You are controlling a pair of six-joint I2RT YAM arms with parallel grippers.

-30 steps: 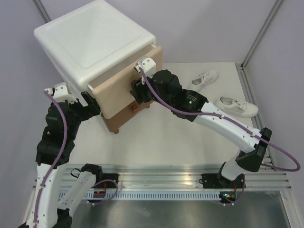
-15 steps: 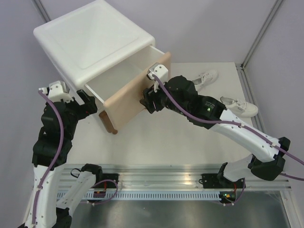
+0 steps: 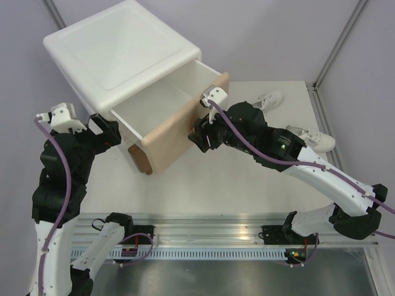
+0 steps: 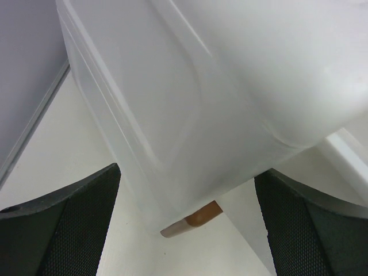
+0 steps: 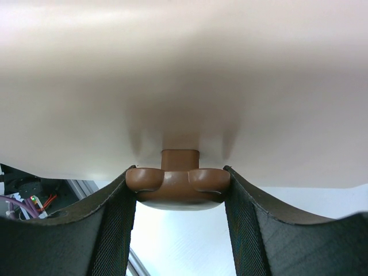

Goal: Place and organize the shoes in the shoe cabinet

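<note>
Change: the upper drawer has been drawn further out of the shoe cabinet, with the right arm carried back along with it; the left arm has been shifted outward to the left.
Right gripper: clamped on the brown knob of the beige drawer front, one finger pressed against each side of it.
Left gripper: jaws held wide apart at the cabinet's left front corner, the white side wall and a brown foot seen between the fingers; contact with the wall cannot be told.
Upper drawer: open, its white inside shown bare from above.
Lower drawer front: brown, mostly hidden beneath the open drawer.
Far white sneaker: laid on the table to the right of the drawer.
Near white sneaker: laid further right, partly covered by the right arm.
Black shoes: not seen in any view.
</note>
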